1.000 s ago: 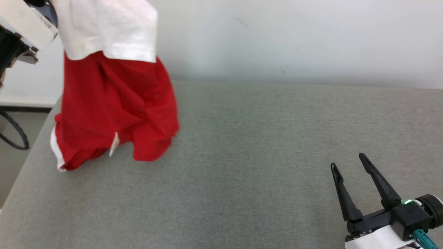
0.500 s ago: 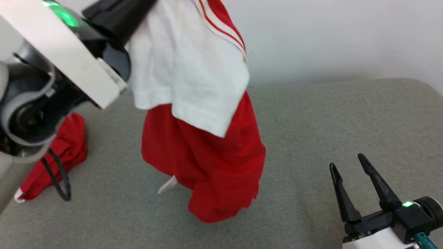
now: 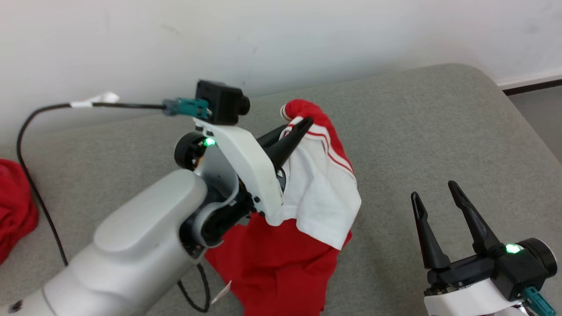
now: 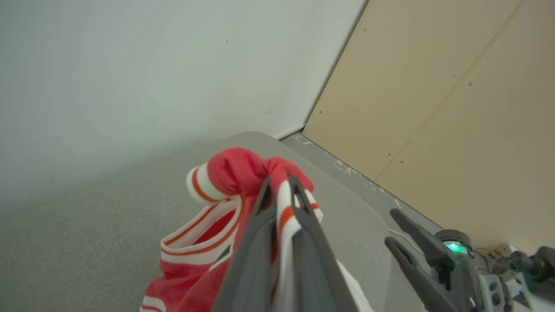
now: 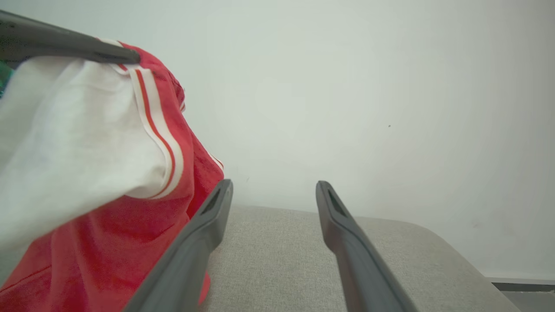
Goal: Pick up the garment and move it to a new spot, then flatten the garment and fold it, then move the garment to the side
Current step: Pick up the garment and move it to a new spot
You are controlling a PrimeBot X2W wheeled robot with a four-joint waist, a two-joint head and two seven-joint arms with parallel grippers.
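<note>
Head view: left pincer (image 3: pixel 303 125) pinches hanging garment (image 3: pixel 303 219).

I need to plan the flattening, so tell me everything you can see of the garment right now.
The garment is soft red fabric with a white panel and red-and-white striped trim. It hangs bunched and creased from the shut left hand, pinched at the striped edge, above the grey surface. Whether its lowest folds touch that surface is unclear.

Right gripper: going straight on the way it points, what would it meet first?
Probably nothing close: the open right gripper points over the grey cushion toward the white wall. The garment hangs just left of that line; depth unclear.
</note>
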